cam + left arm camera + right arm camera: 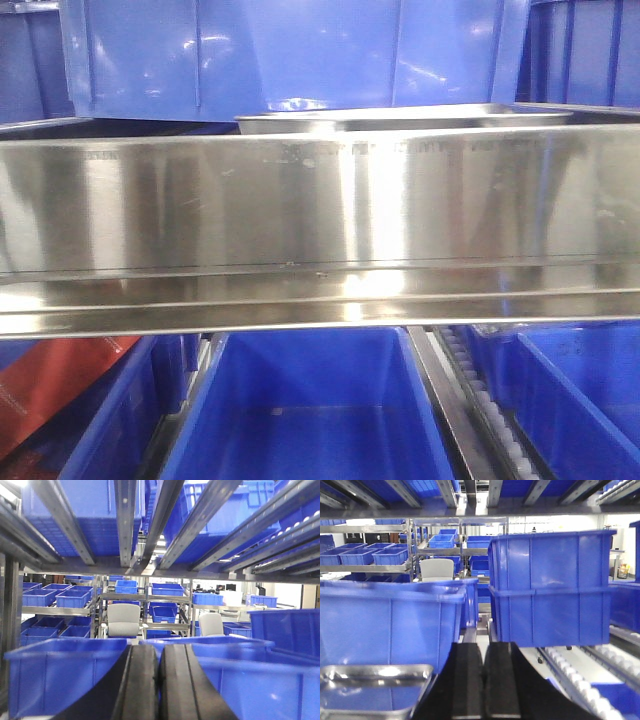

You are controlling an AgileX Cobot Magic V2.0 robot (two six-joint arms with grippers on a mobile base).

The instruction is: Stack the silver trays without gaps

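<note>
A shallow, rectangular, shiny stainless-steel tray (370, 690) lies at the lower left of the right wrist view. It is just left of the right claw (483, 652) and in front of a large blue plastic bin (390, 625). Its thin flared rim catches the light and its floor mirrors the blue behind it. Whether it is one pan or several nested together cannot be told. The right claw's black fingers (467, 680) are pressed together with only a thin seam between them, and they hold nothing. To the claw's right stand two stacked blue bins (550, 580), and a white roller track (580, 680) runs along the lower right.

In the front view, the flared rim of a silver tray (400, 118) shows just above a long, flat brushed-steel rail (320, 220) that hides the rest of it. An upper blue bin (290, 50) sits behind the tray. An open blue bin (310, 410) stands below the rail, with a red-orange sheet (50, 390) at the lower left.

The left claw (160, 655) is likewise closed and empty, its black fingers side by side. It faces a wide blue bin (65, 680), and steel shelf rails (125, 520) run overhead. A grey chair (123, 620) stands far behind.
</note>
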